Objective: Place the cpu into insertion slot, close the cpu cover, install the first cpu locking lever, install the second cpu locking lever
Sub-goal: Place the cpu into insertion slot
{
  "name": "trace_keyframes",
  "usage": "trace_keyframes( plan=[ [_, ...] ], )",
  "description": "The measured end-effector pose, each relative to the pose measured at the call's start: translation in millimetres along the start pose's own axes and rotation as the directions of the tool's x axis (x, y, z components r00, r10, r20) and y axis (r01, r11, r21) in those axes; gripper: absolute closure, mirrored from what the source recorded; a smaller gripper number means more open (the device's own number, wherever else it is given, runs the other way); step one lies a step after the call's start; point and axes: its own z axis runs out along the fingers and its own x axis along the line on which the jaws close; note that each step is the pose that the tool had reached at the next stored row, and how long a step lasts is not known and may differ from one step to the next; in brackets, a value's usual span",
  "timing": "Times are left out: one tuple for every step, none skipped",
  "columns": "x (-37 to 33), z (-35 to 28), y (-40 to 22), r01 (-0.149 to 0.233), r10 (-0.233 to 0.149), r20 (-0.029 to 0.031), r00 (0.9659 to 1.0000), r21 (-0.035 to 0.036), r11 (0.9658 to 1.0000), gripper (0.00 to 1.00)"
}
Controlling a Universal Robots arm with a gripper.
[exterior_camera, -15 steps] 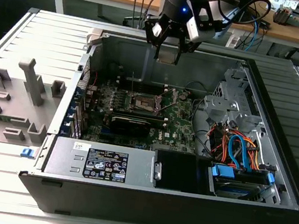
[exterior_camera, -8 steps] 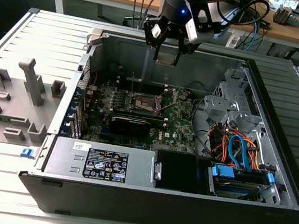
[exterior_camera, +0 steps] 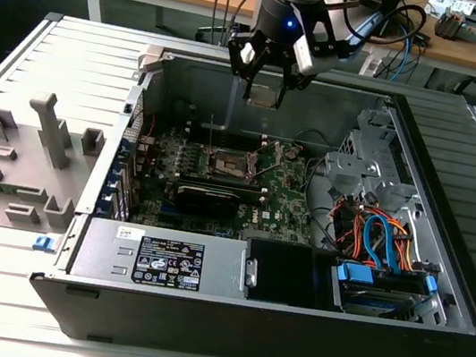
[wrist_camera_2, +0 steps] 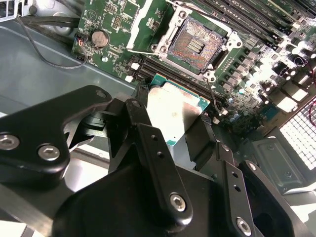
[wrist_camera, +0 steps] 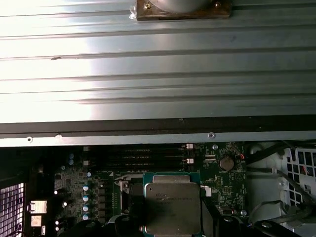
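Black end effector (wrist_camera_2: 170, 123) tight on the cpu (wrist_camera_2: 173, 106), well above the open insertion slot (wrist_camera_2: 193, 44).

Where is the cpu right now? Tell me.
In the exterior view the cpu hangs clamped in the gripper above the open case, near its far wall, apart from the bare insertion slot below.

The tool (wrist_camera_2: 170, 126) grips the cpu (wrist_camera_2: 175, 109) by its edges, apart from the bare insertion slot (wrist_camera_2: 194, 44).
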Motion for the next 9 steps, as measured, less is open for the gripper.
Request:
trace_keyframes(
  plan=[
    [0.1,0.2,0.0,0.000,0.000,0.0000,1.0000,0.0001,1.0000,0.45],
    [0.2,0.4,-0.1,0.000,0.000,0.0000,1.0000,0.0001,1.0000,0.45],
    [0.3,0.4,-0.2,0.000,0.000,0.0000,1.0000,0.0001,1.0000,0.45],
    [0.3,0.6,-0.4,0.000,0.000,0.0000,1.0000,0.0001,1.0000,0.45],
    [0.4,0.7,-0.5,0.000,0.000,0.0000,1.0000,0.0002,1.0000,0.45],
    [0.6,1.1,-0.9,0.000,0.000,0.0001,1.0000,-0.0001,1.0000,0.45],
    [0.7,1.4,-1.3,0.000,0.000,0.0001,1.0000,0.0000,1.0000,0.45],
    [0.8,1.4,-1.5,0.000,0.000,0.0000,1.0000,0.0000,1.0000,0.45],
    [0.8,1.5,-1.6,0.000,0.000,-0.0001,1.0000,0.0002,1.0000,0.45]
  ],
)
